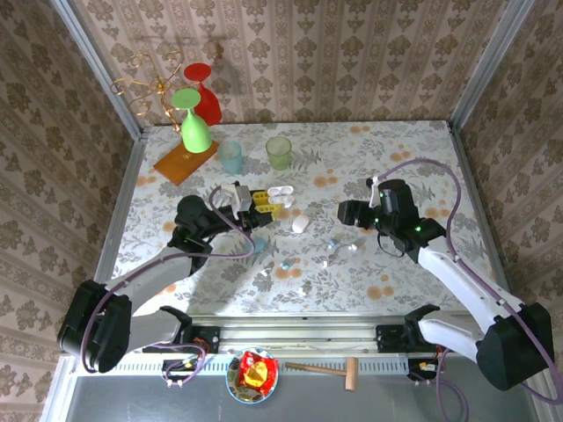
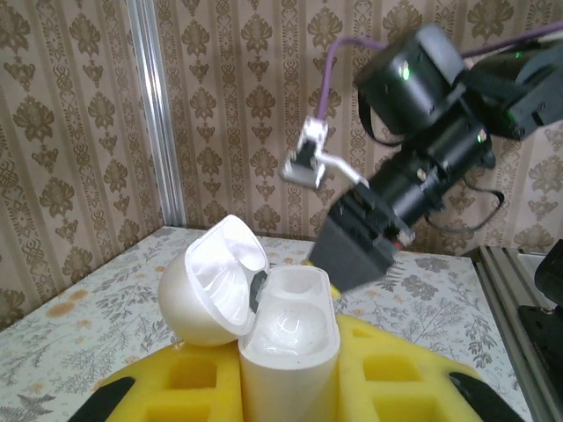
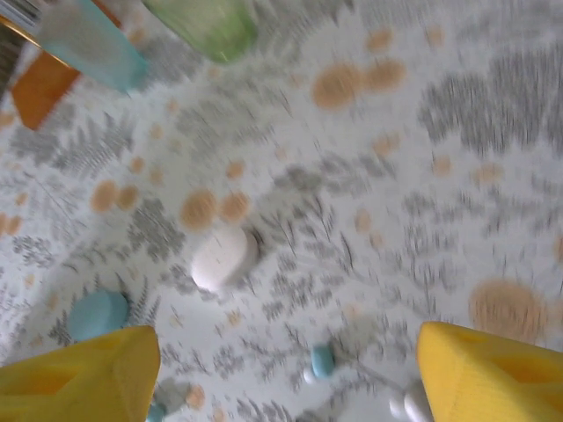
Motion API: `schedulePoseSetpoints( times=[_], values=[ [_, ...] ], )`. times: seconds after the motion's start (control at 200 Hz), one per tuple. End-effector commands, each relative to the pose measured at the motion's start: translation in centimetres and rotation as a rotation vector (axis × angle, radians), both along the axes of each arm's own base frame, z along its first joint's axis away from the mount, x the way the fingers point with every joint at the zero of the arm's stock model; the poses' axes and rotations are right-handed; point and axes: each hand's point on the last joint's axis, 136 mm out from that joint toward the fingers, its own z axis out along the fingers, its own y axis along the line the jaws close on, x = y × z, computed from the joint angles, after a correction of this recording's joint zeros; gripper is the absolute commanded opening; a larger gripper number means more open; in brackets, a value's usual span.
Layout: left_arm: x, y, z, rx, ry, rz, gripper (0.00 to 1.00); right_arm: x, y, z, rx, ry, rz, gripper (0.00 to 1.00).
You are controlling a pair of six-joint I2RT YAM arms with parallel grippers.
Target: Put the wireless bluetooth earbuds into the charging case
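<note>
Left jaws are shut tight on the charging case (image 2: pixel 290 338) and hold it upright. Right jaws are wide open with nothing between them. Their yellow fingers (image 3: pixel 79 378) hang over the tabletop (image 1: pixel 405 158).

The earbuds (image 1: pixel 286 264) are tiny white and pale-blue bits. They lie loose on the tabletop, near the front, between my two arms. One blue bud (image 3: pixel 323 359) lies below my right jaws, with small white ones near it.

The charging case is white, and its lid (image 2: pixel 215 281) is tipped back. The hollows inside look bare. A shut white case (image 1: pixel 301 223) lies on the tabletop between my two jaws. A shut blue case (image 3: pixel 97 314) lies near it, closer to my left arm.

Farther back stand a pale-blue cup (image 1: pixel 231 156) and a green cup (image 1: pixel 279 151), side by side. Both look empty to me. At the back left, a green glass (image 1: pixel 195 123) stands upside down on an orange board (image 1: pixel 180 164). A red glass (image 1: pixel 204 92) is behind it, next to a gold wire stand (image 1: pixel 145 88).

The tabletop has a white cloth with grey leaves and orange flowers. In front of my arms, on a grey ledge, sits a small bowl (image 1: pixel 236 387) with red and yellow wrapped things in it. A wooden hammer (image 1: pixel 327 369) lies beside it. Tan walls (image 1: pixel 352 53) with a flower pattern stand around the tabletop.
</note>
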Motion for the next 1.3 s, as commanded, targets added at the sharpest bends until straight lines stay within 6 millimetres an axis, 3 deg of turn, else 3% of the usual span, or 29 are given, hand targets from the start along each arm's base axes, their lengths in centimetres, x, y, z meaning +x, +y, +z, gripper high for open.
schedulePoseSetpoints(
  times=[0.0, 0.245, 0.615, 0.915, 1.295],
  values=[
    [-0.2, 0.5, 1.1, -0.034, -0.064, 0.015, 0.00, -1.7, -0.1, -3.5, 0.021, 0.139, -0.082, 0.75],
    [0.6, 1.0, 0.6, -0.052, -0.050, 0.024, 0.00, -4.4, 3.5, -8.4, -0.008, 0.311, -0.041, 0.66],
    [1.0, 1.5, -0.1, -0.054, -0.028, 0.023, 0.00, -4.6, 7.0, -12.8, -0.088, 0.466, 0.009, 0.57],
    [1.2, 2.5, -0.2, -0.050, -0.027, 0.055, 0.00, -4.7, 9.0, -13.9, -0.113, 0.503, 0.085, 0.52],
    [0.9, 2.8, -0.1, -0.053, -0.023, 0.066, 0.00, -5.7, 12.5, -13.1, -0.119, 0.503, 0.276, 0.49]
  ],
)
